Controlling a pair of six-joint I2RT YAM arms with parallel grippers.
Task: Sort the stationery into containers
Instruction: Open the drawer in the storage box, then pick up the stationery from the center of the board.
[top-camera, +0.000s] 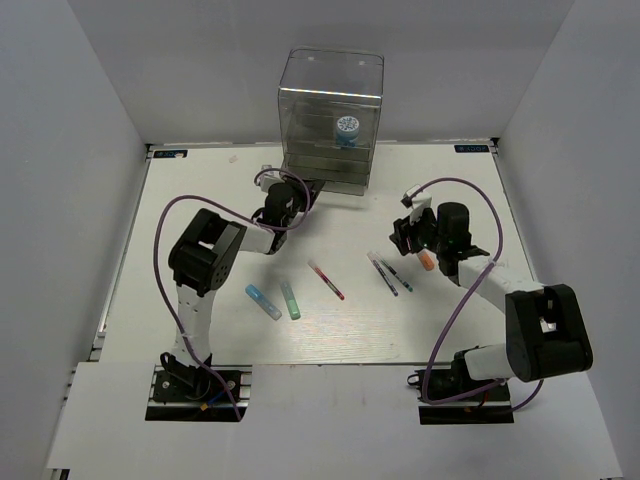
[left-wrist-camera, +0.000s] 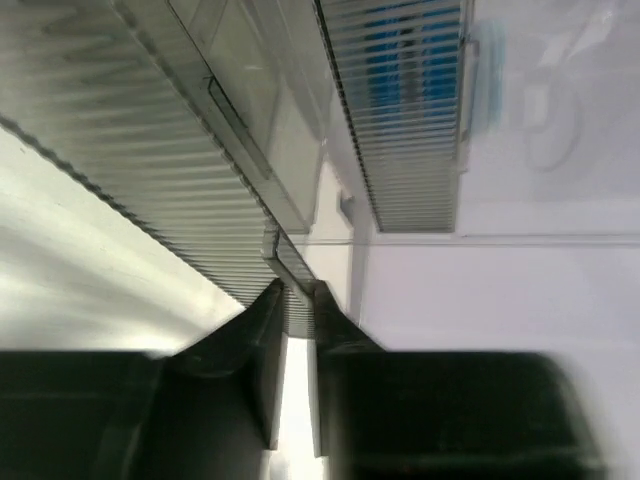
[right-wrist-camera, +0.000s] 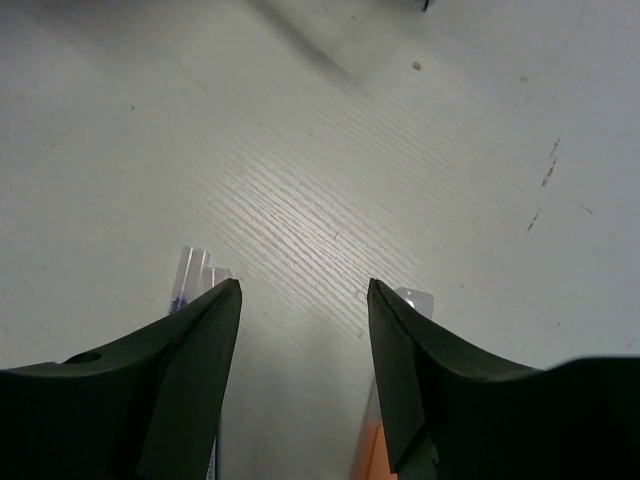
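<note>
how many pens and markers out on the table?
6: blue marker and green marker side by side left of centre, red pen mid-table, two dark pens right of it, orange-tipped marker under the right gripper, partly hidden.

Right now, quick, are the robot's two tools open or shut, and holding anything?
Left tool: shut on the edge of a drawer of the clear box.
Right tool: open, holding nothing.
</note>
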